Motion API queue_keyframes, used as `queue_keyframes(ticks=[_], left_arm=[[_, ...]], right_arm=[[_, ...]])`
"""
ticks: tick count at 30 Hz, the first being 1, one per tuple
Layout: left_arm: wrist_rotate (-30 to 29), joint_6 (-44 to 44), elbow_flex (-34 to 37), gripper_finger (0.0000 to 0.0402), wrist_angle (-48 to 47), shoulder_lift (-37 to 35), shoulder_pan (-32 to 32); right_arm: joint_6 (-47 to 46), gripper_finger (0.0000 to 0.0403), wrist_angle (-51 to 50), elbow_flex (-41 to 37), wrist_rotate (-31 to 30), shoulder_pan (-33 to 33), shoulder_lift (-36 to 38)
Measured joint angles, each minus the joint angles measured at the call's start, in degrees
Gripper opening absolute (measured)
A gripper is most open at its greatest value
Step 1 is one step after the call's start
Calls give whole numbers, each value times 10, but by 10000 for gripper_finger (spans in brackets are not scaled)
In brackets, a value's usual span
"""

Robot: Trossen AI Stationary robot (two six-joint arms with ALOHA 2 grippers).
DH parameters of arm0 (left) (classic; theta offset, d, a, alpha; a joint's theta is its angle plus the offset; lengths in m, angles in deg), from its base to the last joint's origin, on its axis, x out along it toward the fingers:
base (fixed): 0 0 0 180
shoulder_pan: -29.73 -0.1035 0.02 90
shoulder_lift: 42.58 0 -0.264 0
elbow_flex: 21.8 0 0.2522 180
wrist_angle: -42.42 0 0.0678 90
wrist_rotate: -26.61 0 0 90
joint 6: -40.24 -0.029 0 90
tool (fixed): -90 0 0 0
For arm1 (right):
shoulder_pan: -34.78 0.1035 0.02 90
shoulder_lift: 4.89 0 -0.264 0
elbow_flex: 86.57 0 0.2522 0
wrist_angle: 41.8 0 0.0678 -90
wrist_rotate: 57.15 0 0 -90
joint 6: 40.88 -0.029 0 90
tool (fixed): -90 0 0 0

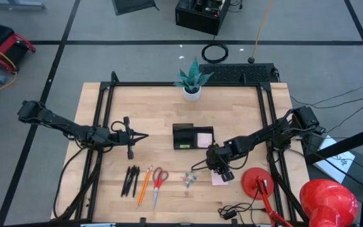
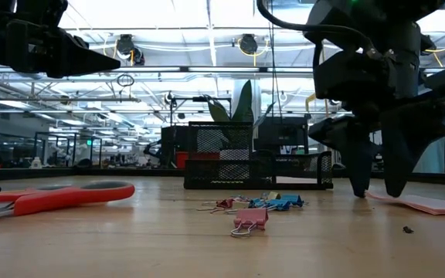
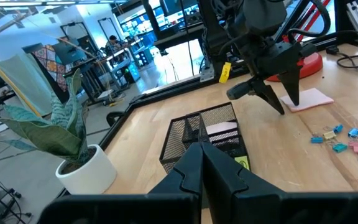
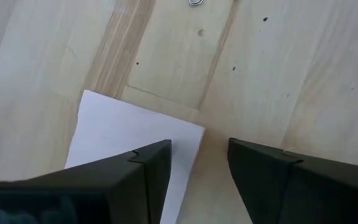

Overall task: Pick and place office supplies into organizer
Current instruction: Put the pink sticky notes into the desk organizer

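Pale wooden desk (image 1: 150,113) carries everything. Near its middle sits the black mesh organizer (image 1: 192,136), with a pink pad showing in its right compartment. The white plant pot (image 1: 192,93) stands at the back edge, behind it.

The right gripper (image 1: 224,174) hangs point-down over a pink sticky-note pad (image 1: 218,180) toward the front right part of the desk, between the organizer and the red lamp base (image 1: 256,180). Its jaws are parted and grasp nothing; in the right wrist view the two fingertips (image 4: 151,163) straddle one corner of the pad (image 4: 126,140), one over the paper and one over bare wood. From table height the fingertips stand just above the pad (image 2: 419,203), and whether they touch it cannot be told.

The left gripper (image 1: 145,135) waits above the left half of the desk, level with the organizer, its jaws clenched on nothing.

Along the front edge lie black pens (image 1: 131,180), two orange pencils (image 1: 145,185) and red-handled scissors (image 1: 158,184), side by side. A cluster of small clips (image 1: 190,180) lies just to their right, in front of the organizer.
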Motion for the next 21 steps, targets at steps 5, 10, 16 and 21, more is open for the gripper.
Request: queue_keyframes(ticks=[5, 10, 16, 21], left_arm=[[0, 0, 0, 15, -1, 0, 0], [0, 0, 0, 14, -1, 0, 0], [0, 0, 0, 15, -1, 0, 0], [0, 0, 0, 15, -1, 0, 0]], right_arm=[[5, 146, 10, 0, 37, 0, 0], [12, 146, 9, 0, 36, 0, 0], [21, 137, 9, 0, 33, 0, 0], [26, 103, 9, 0, 20, 0, 0]])
